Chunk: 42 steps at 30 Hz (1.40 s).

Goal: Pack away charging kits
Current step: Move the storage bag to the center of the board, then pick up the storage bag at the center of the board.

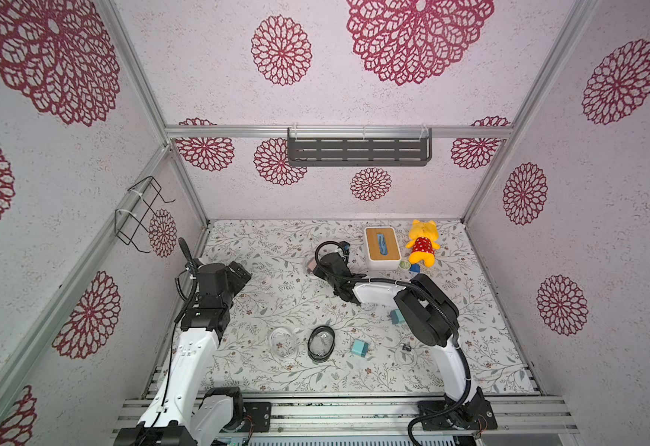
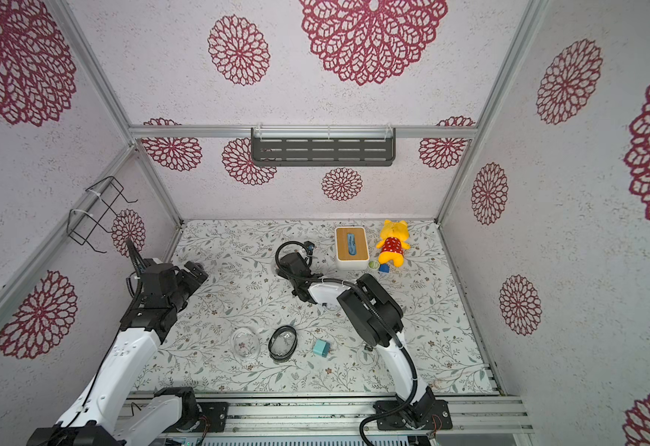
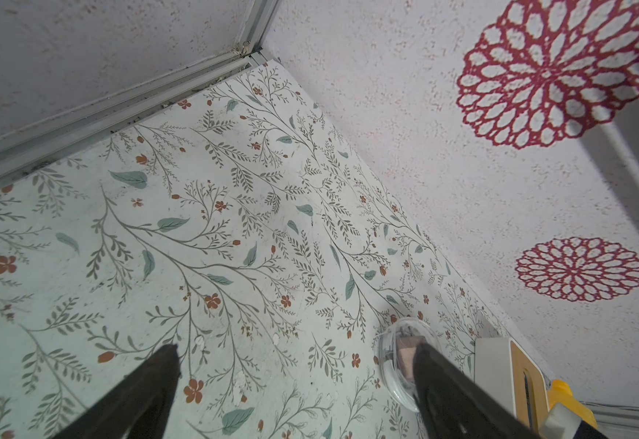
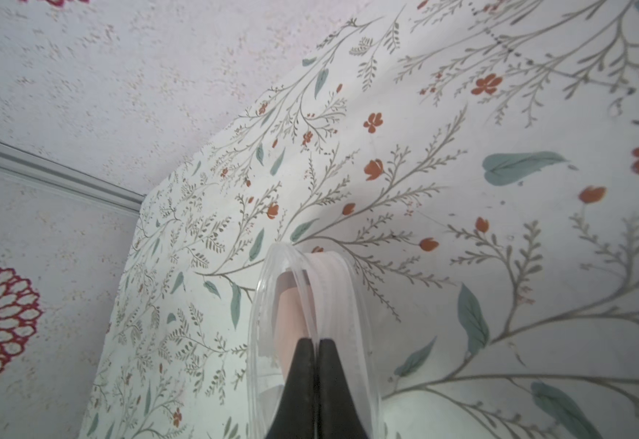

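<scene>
Currently in hand: the pink kit, one of three.

- Right end effector [image 4: 316,342]: mine, closed, pinching the thin clear flap of the oval case [image 4: 263,330]. The case sits toward the back of the table [image 1: 277,297], near the white box with wooden top [image 1: 382,247].
- Pink charger [image 4: 287,311]: inside that case. Whether its cable is in with it I cannot tell, because the plastic blurs everything.
- Left end effector [image 3: 295,349]: mine, jaws wide apart, empty, hovering over the table's left side, well apart from the case.
- Teal charger [image 1: 360,347]: loose near the front, just beside a dark-rimmed case [image 1: 321,343] and an empty clear case [image 1: 283,341].
- Second teal charger [image 1: 396,316]: loose, partly under my right arm.
- Coiled cable [image 1: 404,353]: loose at front right.

Step, as I judge it: closing the lid on the pink kit.

Next move calls for folding the flap fully over and pressing the rim until it seats. The light case must not be dragged along; my left could steady it. Both teal kits are not yet packed.
</scene>
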Tool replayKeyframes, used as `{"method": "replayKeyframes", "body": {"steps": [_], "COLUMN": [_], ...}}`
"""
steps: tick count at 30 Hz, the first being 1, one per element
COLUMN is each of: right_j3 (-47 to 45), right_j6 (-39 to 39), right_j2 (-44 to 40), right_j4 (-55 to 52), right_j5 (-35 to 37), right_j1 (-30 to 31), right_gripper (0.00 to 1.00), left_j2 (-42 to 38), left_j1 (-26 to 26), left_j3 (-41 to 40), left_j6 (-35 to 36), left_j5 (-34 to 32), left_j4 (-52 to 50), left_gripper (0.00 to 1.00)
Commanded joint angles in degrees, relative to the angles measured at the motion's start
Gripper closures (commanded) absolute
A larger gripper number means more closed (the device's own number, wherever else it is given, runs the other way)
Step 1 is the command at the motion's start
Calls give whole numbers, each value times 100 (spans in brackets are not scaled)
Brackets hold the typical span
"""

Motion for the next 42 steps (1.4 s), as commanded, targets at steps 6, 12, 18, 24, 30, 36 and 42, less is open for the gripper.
{"method": "replayKeyframes", "body": {"steps": [6, 12, 18, 24, 30, 36, 42], "right_j3": [32, -1244, -2637, -3718, -4580, -5282, -5773], "right_j6": [-435, -1215, -1508, -1791, -1996, -2365, -2681], "right_j2": [-338, -2135, -3992, -5474, -6308, -7078, -7434], "right_j4": [287, 208, -471, -932, -942, -1003, -1071], "right_j5": [-4, 319, 691, 875, 581, 660, 452], "right_j1": [190, 181, 189, 95, 27, -206, -678], "right_gripper": [49, 29, 26, 19, 8, 1, 1], "left_j2": [-127, -286, -324, 35, 622, 2230, 4346], "left_j1": [57, 39, -492, -1993, -3589, -5239, -6223], "left_j3": [24, 25, 514, 1686, 2144, 2669, 4171], "left_j6": [-79, -22, -548, -2563, -3729, -4974, -5841], "left_j5": [-156, -557, -1972, -2903, -2475, -2512, -2626], "left_j4": [-119, -281, -1713, -4758, -5792, -6646, -8004], "left_gripper": [2, 2, 2, 2, 3, 3, 3]}}
